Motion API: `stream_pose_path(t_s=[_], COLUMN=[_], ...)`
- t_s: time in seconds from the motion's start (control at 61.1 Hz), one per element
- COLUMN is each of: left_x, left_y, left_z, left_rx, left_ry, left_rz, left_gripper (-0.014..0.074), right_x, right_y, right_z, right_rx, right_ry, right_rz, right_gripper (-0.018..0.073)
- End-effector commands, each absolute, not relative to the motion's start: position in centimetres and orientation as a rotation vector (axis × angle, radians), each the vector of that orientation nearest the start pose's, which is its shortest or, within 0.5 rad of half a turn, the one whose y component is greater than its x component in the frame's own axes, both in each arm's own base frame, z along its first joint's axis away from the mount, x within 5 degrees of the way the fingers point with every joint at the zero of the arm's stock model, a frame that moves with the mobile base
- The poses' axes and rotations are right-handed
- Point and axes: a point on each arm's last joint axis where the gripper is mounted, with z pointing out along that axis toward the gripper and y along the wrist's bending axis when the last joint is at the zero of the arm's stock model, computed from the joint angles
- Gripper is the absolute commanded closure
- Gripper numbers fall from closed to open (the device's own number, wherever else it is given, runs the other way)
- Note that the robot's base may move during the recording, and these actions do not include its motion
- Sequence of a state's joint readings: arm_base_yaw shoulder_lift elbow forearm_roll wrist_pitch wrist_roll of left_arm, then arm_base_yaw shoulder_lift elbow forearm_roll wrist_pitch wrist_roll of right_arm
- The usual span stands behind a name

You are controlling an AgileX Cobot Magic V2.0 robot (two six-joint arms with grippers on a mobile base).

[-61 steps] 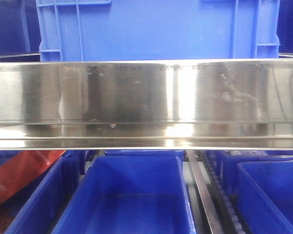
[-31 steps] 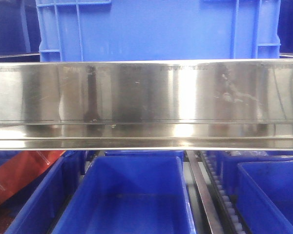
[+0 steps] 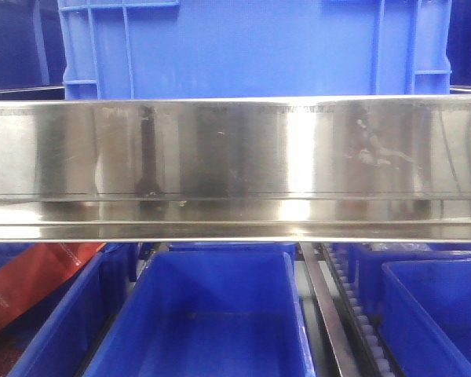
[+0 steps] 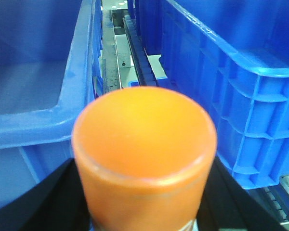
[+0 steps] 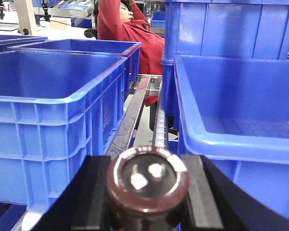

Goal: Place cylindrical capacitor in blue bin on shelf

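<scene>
Your cylindrical capacitor sits end-on in the right end effector, clamped between its two black fingers with the grey rimmed top facing the wrist camera. This looks like the carry step: the part is picked and not yet in any bin. It is lined up with the gap between the left blue bin and the right blue bin, both open-topped on the shelf. Next you need to clear one rim and centre over the bin floor before letting go. Mind the roller rail in that gap, as a drop there would likely lose the part. Your left end effector grips an orange cylinder between two other bins, so keep it aside. A person in red is beyond the bins.
</scene>
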State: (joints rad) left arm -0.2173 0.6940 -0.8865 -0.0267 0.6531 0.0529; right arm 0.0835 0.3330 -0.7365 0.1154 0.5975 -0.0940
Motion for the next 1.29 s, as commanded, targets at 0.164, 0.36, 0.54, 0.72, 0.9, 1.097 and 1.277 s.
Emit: stream_pose_path(t_s=[0.164,0.36,0.54,0.72,0.9,1.097,1.277], left_x=[12.5,13.4,16.0,19.9,24.4,29.4,32.1], left_y=[-3.0,-3.5,-6.5,-12.6,-18.3,-23.0,-25.0], left_z=[39.8,42.9,47.2,49.9,49.6,46.2,42.4], left_rx=[0.246,0.271,0.428,0.586,0.671,0.720,0.755], left_ry=[1.862,1.818,1.763,1.723,1.739,1.821,1.899], left_rz=[-0.154,-0.156,-0.225,-0.352,-0.402,-0.404,-0.372], left_gripper=[0.0707,0.0707,0.0707,0.0707,0.0707,0.0707,0.0689], right_x=[4.5,4.5,4.5,4.5,4.4,4.4,4.4], right_y=[0.9,0.9,0.9,0.9,0.9,1.0,1.0], right_z=[38.4,38.4,38.4,38.4,38.4,38.4,38.4], right_rx=[-0.118,-0.118,-0.118,-0.118,-0.117,-0.114,-0.114], right_ry=[1.639,1.639,1.639,1.639,1.637,1.637,1.637], right_rz=[0.106,0.106,0.106,0.106,0.108,0.122,0.122], right_gripper=[0.0691,0.0691,0.0691,0.0691,0.0691,0.0691,0.0691])
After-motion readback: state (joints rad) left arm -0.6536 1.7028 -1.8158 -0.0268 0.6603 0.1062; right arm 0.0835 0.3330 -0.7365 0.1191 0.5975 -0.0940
